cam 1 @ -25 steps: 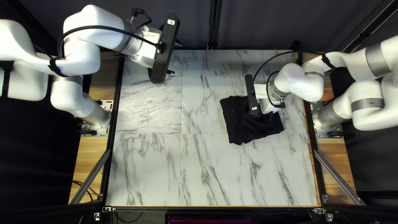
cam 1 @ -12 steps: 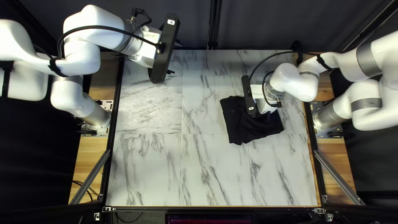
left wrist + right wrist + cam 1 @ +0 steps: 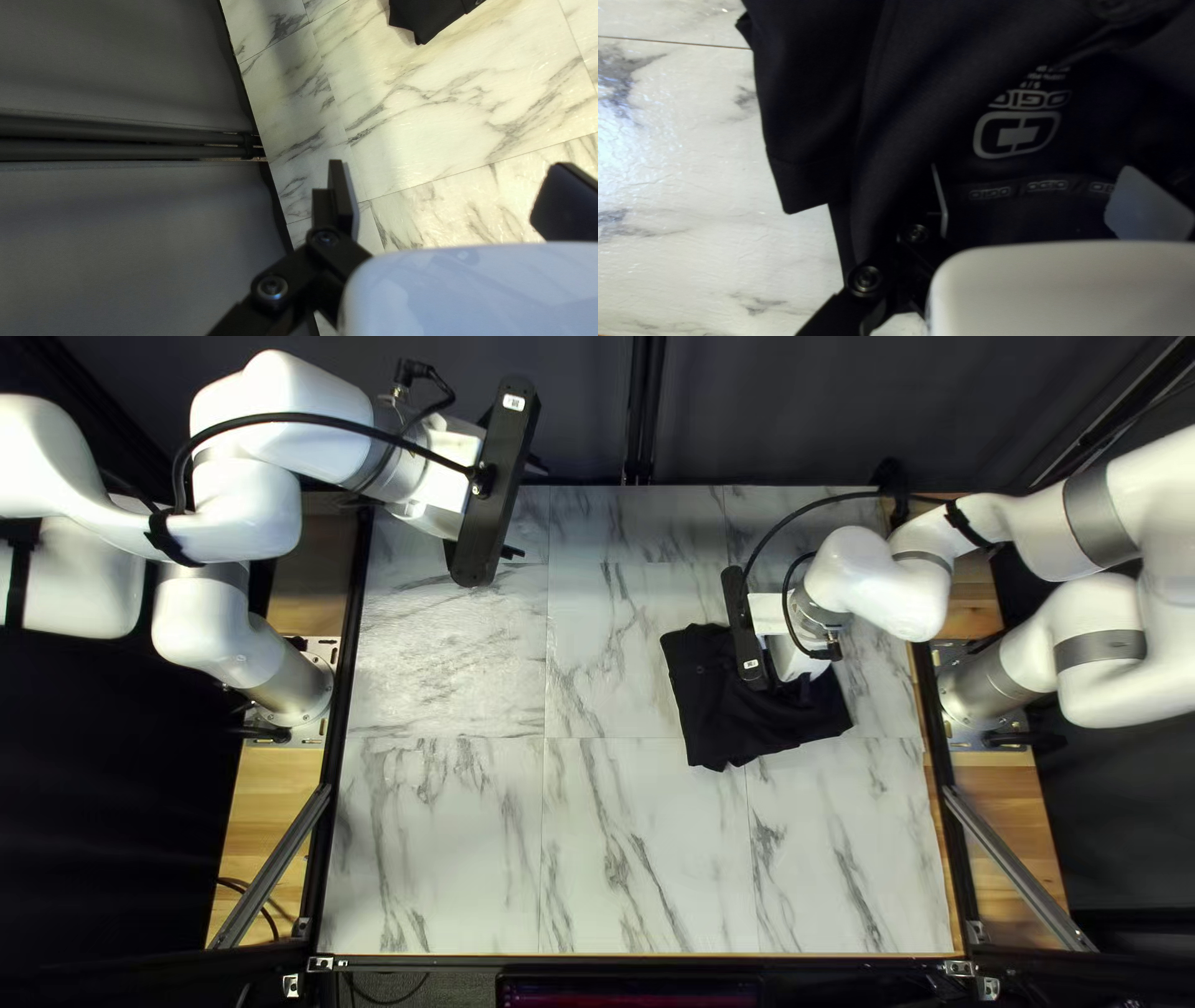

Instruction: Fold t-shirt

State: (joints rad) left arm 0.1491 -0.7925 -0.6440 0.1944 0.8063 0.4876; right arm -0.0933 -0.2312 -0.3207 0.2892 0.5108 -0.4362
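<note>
T-shirt (image 3: 726, 724) under right tool (image 3: 792, 665), fingers spread, well apart from left tool (image 3: 524, 509), likewise spread

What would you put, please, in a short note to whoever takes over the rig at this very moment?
Left tool: open and empty, by the table's far edge, away from the shirt.
Right tool: open, over the shirt; I can't tell whether it touches the cloth.
Dark T-shirt: on the table at the right of the top left view, printed inside of its neck showing.
Done: it looks partly folded, fairly compact; the fold count is unclear.
Left: probably finish folding and even the ragged edges.
</note>
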